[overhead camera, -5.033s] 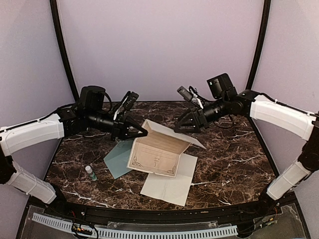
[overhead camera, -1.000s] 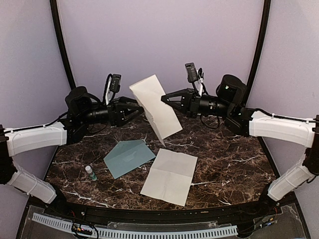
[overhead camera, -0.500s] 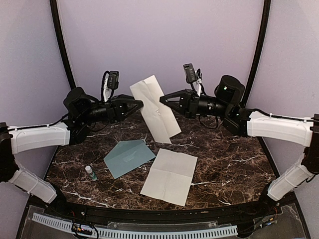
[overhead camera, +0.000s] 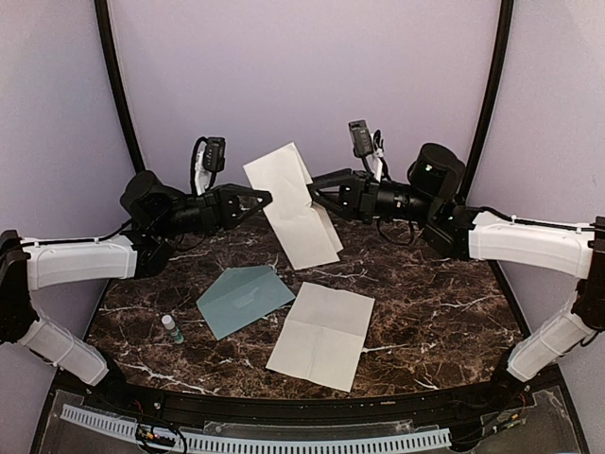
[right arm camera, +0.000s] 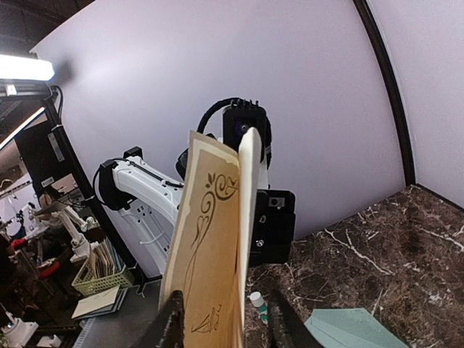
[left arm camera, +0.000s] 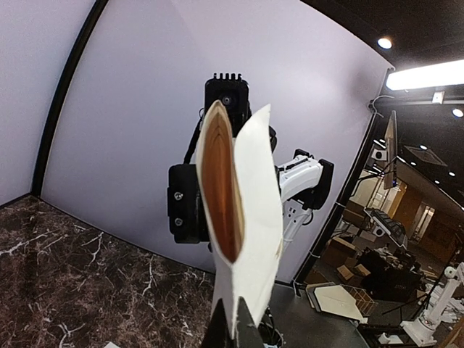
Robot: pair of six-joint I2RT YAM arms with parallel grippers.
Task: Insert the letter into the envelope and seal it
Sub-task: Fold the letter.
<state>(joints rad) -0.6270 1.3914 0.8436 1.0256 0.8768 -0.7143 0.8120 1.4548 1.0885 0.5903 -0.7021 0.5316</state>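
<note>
The letter [overhead camera: 293, 203], a folded cream sheet with a brown ornamental border [right arm camera: 210, 239], hangs in the air above the back of the table between both arms. My left gripper [overhead camera: 267, 197] is shut on its left edge, and the left wrist view shows the fingertips pinching the fold [left arm camera: 233, 322]. My right gripper [overhead camera: 312, 186] is at the letter's right edge with its jaws spread, the paper standing loose between them [right arm camera: 228, 322]. The pale teal envelope [overhead camera: 244, 299] lies flat on the marble, left of centre, and shows low in the right wrist view [right arm camera: 355, 326].
A plain white sheet [overhead camera: 321, 336] lies flat right of the envelope, near the front. A small white-capped bottle [overhead camera: 172, 328] stands at the front left. Dark marble table [overhead camera: 435, 303] with black curved posts and lilac walls around it.
My left gripper has shut on the letter's left edge. The right gripper's jaws have parted from the letter. The sheet has turned a little and stays aloft.
</note>
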